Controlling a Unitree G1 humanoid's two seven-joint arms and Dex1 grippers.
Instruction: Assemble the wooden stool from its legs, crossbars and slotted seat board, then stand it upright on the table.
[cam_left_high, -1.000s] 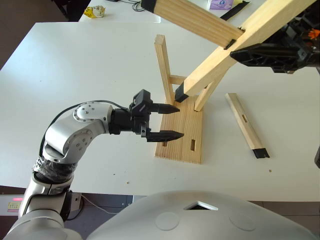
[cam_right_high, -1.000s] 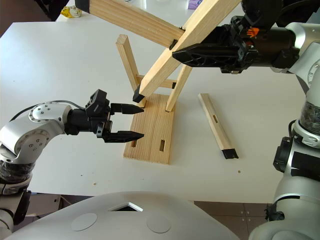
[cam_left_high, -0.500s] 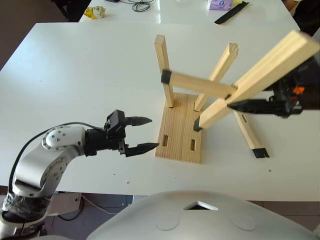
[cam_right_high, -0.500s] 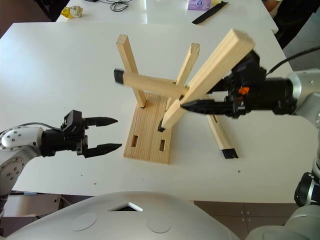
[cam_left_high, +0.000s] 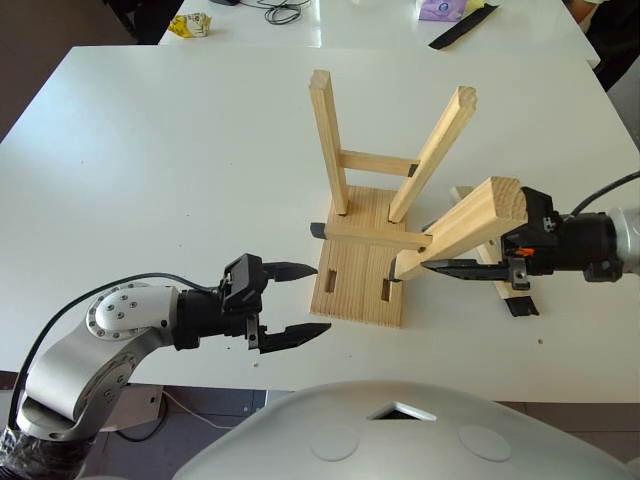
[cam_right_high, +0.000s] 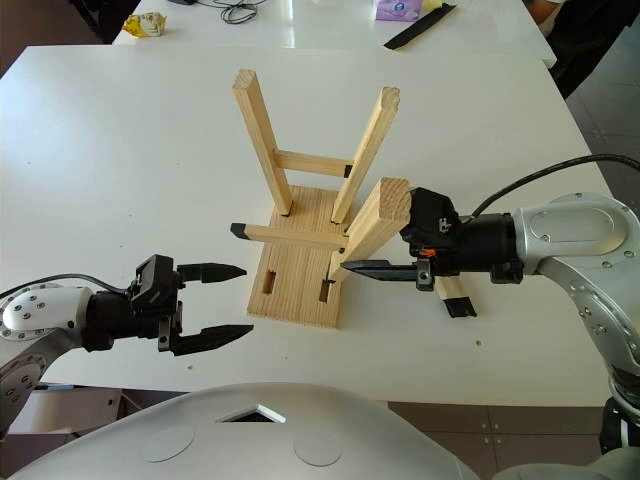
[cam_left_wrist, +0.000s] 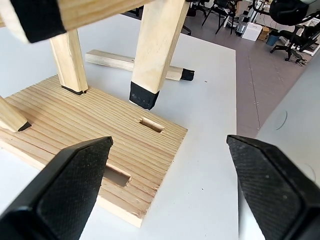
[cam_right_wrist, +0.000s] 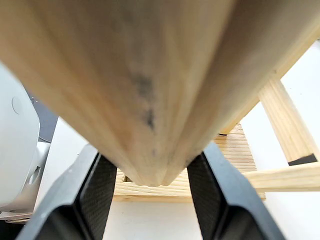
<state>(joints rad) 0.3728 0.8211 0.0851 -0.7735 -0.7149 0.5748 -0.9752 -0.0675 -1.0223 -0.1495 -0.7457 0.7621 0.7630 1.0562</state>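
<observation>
The slotted seat board (cam_left_high: 352, 262) lies flat on the white table (cam_left_high: 150, 150). Two legs (cam_left_high: 328, 140) (cam_left_high: 432, 150) stand in its far slots, joined by a crossbar (cam_left_high: 375, 162). My right gripper (cam_left_high: 440, 257) is shut on a third leg (cam_left_high: 462, 226), tilted, with its black foot (cam_left_wrist: 143, 95) just above the board beside a near slot (cam_left_wrist: 151, 124). A crossbar (cam_left_high: 365, 234) sticks out leftward from that leg. A loose leg (cam_left_high: 505, 285) lies on the table behind my right gripper, partly hidden. My left gripper (cam_left_high: 320, 298) is open at the board's near left corner, holding nothing.
The table's front edge runs close below both grippers. A yellow wrapper (cam_left_high: 190, 22) lies at the far left. A second table behind holds a black strap (cam_left_high: 462, 22) and a purple pack (cam_left_high: 440, 8). The left half of the table is bare.
My right gripper has brought the leg and its crossbar down from high over the table to the board's near right slot. My left gripper has drawn back toward the front edge, staying open.
</observation>
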